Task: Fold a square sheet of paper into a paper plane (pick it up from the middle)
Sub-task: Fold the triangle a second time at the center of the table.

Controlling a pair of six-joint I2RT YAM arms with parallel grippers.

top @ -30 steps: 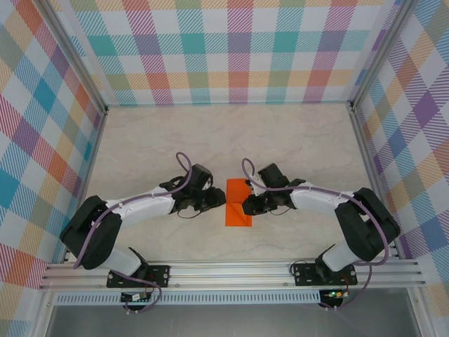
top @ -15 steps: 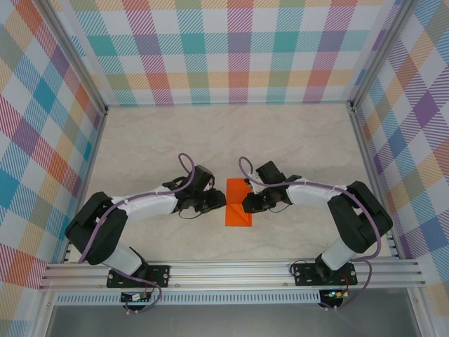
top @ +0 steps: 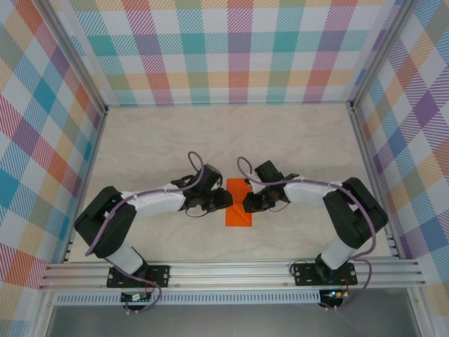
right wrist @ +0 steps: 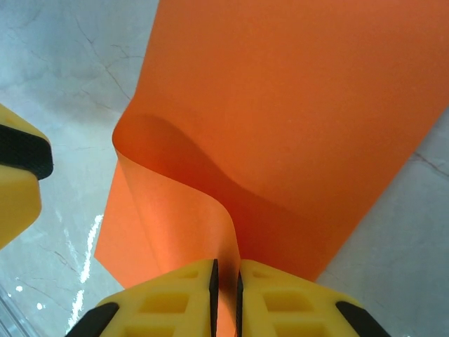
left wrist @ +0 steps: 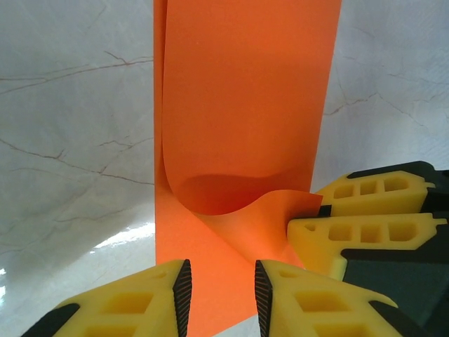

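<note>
Checked walls (top: 238, 49) in pastel plaid stood on three sides of a pale, marble-patterned table (top: 280, 140), with an aluminium rail (top: 231, 274) running along its near edge. The left arm (top: 151, 203) and the right arm (top: 330, 196) both reached inward from their bases on that rail, and their wrists met near the middle of the table's near half. Between them lay the square sheet of paper (top: 238, 210), bright orange and unmarked. It was creased over into a narrow upright rectangle, so that it showed as two layers. From overhead, the left gripper (top: 226, 200) sat at the paper's left edge and the right gripper (top: 245, 203) at its right edge, close enough to face each other across the strip. In the left wrist view the left gripper (left wrist: 222, 284) had its yellow fingers (left wrist: 158, 298) plainly apart. The lower layer of the paper (left wrist: 245, 105) showed through the gap, and I could not tell whether either pad touched it. In that same view the right gripper (left wrist: 309, 214) met a lifted corner of the upper layer. In the right wrist view the right gripper (right wrist: 226, 281) had its fingers (right wrist: 277, 298) drawn almost together, clamped on a raised edge of the paper (right wrist: 295, 105). That edge curled up from the flat layer in a smooth wave, while the rest lay on the table.
</note>
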